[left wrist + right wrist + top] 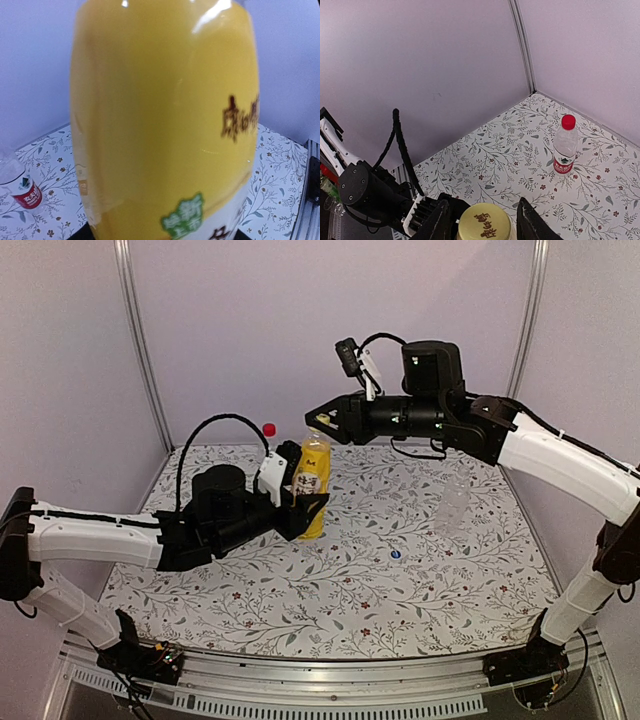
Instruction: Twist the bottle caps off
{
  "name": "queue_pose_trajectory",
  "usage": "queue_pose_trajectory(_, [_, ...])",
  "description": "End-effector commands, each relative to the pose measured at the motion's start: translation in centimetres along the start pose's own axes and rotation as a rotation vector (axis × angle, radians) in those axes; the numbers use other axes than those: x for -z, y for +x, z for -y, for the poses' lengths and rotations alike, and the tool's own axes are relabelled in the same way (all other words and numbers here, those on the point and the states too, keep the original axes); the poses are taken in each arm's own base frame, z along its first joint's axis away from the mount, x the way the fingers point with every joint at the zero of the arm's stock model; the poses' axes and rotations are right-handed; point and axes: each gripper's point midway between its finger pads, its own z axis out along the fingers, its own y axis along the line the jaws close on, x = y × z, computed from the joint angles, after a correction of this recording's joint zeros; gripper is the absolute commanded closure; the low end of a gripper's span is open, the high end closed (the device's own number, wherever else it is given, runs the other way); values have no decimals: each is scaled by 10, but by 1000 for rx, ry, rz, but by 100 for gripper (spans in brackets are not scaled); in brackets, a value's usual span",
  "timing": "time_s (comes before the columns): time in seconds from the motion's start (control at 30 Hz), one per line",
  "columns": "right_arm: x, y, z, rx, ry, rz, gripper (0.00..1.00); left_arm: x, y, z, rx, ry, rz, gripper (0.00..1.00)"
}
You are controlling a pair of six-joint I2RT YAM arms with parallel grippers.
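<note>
Yellow cap (484, 223) inside right end effector (484, 207)

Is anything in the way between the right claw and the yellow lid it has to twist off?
No, nothing visible is. The right gripper has its jaws either side of the round yellow plastic cap. The left gripper holds the yellow-orange plastic drink bottle lower down, clear of the cap.

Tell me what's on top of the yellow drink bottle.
A yellow cap sits on the yellow bottle, with the right gripper straddling it. The neck beneath is covered; whether its fingers touch the cap can't be told.
</note>
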Motion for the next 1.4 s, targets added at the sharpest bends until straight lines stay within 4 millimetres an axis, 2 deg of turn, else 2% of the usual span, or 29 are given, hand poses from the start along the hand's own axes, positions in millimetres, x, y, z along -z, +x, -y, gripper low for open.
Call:
queue_pose_trajectory(0.0, [-2,-7,-9,2,-29,12,58,-2,-8,4,-12,-4,12,48])
queue_pose_trajectory(0.2, [-1,-8,-10,7,-36,13,66,-2,-7,4,-15,-8,11,48])
queue_pose_trajectory(0.37, [1,-7,-16,35,-66,10,81,0,-8,7,-29,12,11,48])
queue_pose_trajectory(0.43, [6,-7,-20,71,-102,12,87,4,-8,16,-51,77,16,48])
queue_pose_trajectory(0.53, [22,-2,-39,180,-277,-8,94,17,-5,45,-79,316,14,47])
queue_pose_trajectory(0.63, [45,21,-64,354,-498,-34,93,44,-1,78,-83,621,7,47])
queue_pose_trajectory(0.7, [63,24,-80,430,-604,-21,92,64,0,95,-78,787,5,46])
queue_pose_trajectory(0.8, [81,24,-99,451,-748,-44,92,84,2,108,-61,948,2,46])
queue_pose_trajectory(0.93, [80,34,-103,449,-830,-74,91,98,4,117,-25,1096,-9,47])
queue_pose_trajectory(1.07, [85,34,-107,457,-863,-66,91,102,4,121,-4,1170,-13,47])
queue_pose_trajectory(1.2, [90,32,-109,467,-873,-58,91,99,3,120,1,1170,-12,48])
queue_pose_trajectory(1.37, [84,32,-104,451,-828,-72,82,90,-2,115,3,1109,1,48])
